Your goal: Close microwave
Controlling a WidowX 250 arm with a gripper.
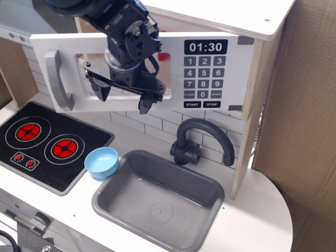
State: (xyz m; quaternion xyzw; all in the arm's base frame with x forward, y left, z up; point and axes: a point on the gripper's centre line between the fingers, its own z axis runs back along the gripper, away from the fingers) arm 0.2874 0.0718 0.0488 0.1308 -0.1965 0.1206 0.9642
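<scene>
Against the white door (pixel 105 52) of the microwave (pixel 210 58), up on the shelf above the tabletop (pixel 252 210), I am pressing with the gripper (pixel 122 100); its two dark fingers (pixel 144 105) are hanging spread apart and gripping nothing, their bodies lying across the clear window (pixel 86 68). The door is still standing well open, its handle side, by the grey bar handle (pixel 56 79), swung out from the pale wood box; I am judging the close as only partway done.

To finish it well, I am thinking of pushing squarely inward, perpendicular to the panel, rather than sliding along it; contact nearer the handle edge, away from the hinge by the keypad, would be giving the surest seating. I am keeping the fingers spread so the push is going through the flat of the gripper and nothing is hooking the window frame; I am also minding the grey faucet (pixel 202 139) and sink (pixel 157 202) below, and the blue bowl (pixel 102 163) beside the stove (pixel 42 144), when drawing back.
</scene>
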